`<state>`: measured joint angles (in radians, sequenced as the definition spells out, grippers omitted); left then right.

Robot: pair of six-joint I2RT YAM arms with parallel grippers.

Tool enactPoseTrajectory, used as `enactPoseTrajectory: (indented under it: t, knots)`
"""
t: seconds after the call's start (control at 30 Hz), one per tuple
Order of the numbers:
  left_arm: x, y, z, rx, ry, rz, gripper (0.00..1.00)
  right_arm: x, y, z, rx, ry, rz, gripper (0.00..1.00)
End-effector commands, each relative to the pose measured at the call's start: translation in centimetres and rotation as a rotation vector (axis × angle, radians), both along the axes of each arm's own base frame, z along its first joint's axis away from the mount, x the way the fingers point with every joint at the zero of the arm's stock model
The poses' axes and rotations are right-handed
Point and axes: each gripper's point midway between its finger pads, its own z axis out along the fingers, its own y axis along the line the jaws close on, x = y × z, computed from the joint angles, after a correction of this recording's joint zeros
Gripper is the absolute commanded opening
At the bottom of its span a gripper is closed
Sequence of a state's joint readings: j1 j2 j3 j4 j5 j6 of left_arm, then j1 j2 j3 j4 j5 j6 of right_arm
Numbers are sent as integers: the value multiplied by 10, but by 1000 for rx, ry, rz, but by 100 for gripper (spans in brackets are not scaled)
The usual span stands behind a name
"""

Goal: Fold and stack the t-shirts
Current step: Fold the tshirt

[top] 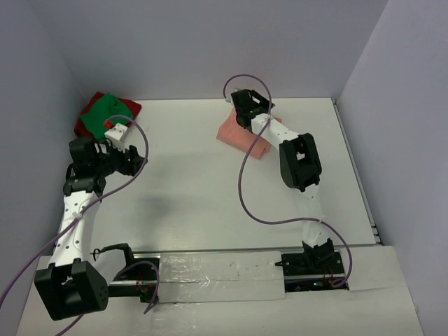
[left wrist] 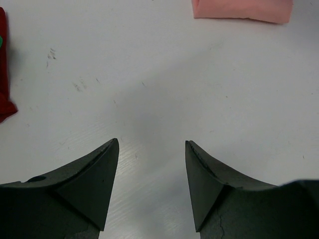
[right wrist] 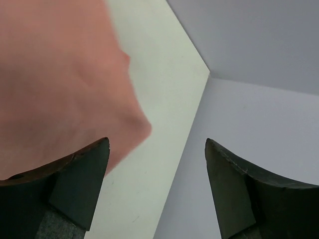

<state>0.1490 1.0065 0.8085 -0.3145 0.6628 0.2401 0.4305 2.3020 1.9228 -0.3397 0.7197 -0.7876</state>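
Hovering over the folded salmon-pink t-shirt (top: 231, 133), the right gripper (right wrist: 157, 144) stands open and empty.
The left gripper (left wrist: 152, 144), also open, holds nothing above bare worktop (top: 210, 189); green t-shirt (top: 101, 112) and dark red t-shirt (top: 131, 107) lie piled together at the far-left corner. A finger catching the pink fold could undo it.

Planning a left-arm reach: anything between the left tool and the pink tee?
Nothing: bare table between left tool and pink tee, per left wrist view.
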Motion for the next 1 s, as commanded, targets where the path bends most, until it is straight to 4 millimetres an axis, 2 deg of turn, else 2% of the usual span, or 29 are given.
enactPoseTrajectory:
  t: [0.0, 0.03, 0.1, 0.13, 0.17, 0.2, 0.23, 0.27, 0.33, 0.37, 0.4, 0.43, 0.47, 0.53, 0.57, 0.6, 0.63, 0.7, 0.73, 0.77, 0.8, 0.83, 0.87, 0.9, 0.93, 0.97]
  knots:
    - [-3, -6, 4, -17, -18, -39, 65, 21, -9, 21, 25, -199, -98, 84]
    - [-3, -6, 4, -16, -19, -41, 65, 21, -10, 20, 36, -217, -105, 84]
    - [-6, -6, 3, -15, -21, -38, 65, 23, -9, 40, 102, -307, -115, 84]
    - [-6, -6, 2, -12, -22, -36, 65, 17, -7, 33, 107, -293, -108, 84]
    - [-7, -6, 4, -11, -31, -34, 65, 16, -4, 56, 156, -355, -94, 84]
    - [-8, -5, 2, -10, -32, -29, 65, 14, 0, 65, 193, -393, -84, 84]
    - [-9, -5, 2, -12, -35, -24, 65, 6, 5, 62, 202, -379, -68, 83]
    - [-9, -5, 6, -10, -50, -24, 65, -1, 11, 81, 241, -404, -49, 83]
    - [-9, -5, 12, -12, -78, -23, 65, -17, 20, 83, 329, -354, -33, 80]
    - [-10, -7, 15, -13, -87, -32, 65, -28, 25, 102, 407, -349, -11, 78]
    - [-11, -8, 19, -12, -99, -39, 65, -39, 44, 93, 531, -260, 49, 75]
    - [-12, -9, 20, -18, -98, -41, 65, -49, 48, 89, 575, -219, 67, 73]
    - [-12, -10, 22, -24, -102, -46, 65, -59, 53, 105, 626, -220, 90, 71]
    - [-12, -12, 22, -31, -106, -60, 65, -74, 62, 98, 692, -154, 102, 48]
    - [-12, -13, 20, -35, -103, -65, 65, -79, 63, 102, 713, -146, 104, 33]
    - [-11, -14, 20, -39, -104, -66, 64, -84, 63, 99, 724, -123, 98, 0]
    - [-10, -13, 21, -39, -113, -68, 63, -90, 60, 92, 713, -107, 91, 0]
    - [-3, -14, 30, -72, -121, -54, 60, -98, 53, 111, 723, -158, 105, 0]
    - [1, -15, 37, -89, -138, -51, 58, -107, 44, 102, 703, -161, 86, 0]
    - [8, -21, 48, -134, -156, -76, 51, -113, 37, 135, 730, -250, 109, 0]
    - [13, -26, 55, -163, -166, -85, 47, -119, 31, 146, 735, -290, 116, 0]
    - [19, -31, 60, -182, -171, -98, 44, -137, 21, 161, 742, -336, 133, 0]
    - [36, -38, 72, -185, -204, -123, 38, -145, 16, 171, 743, -369, 153, 0]
    - [41, -58, 74, -215, -179, -156, 37, -152, 9, 173, 733, -404, 162, 0]
    - [50, -67, 74, -214, -169, -170, 36, -165, 1, 197, 748, -467, 175, 0]
    - [66, -93, 72, -221, -148, -204, 35, -172, -4, 196, 734, -462, 178, 0]
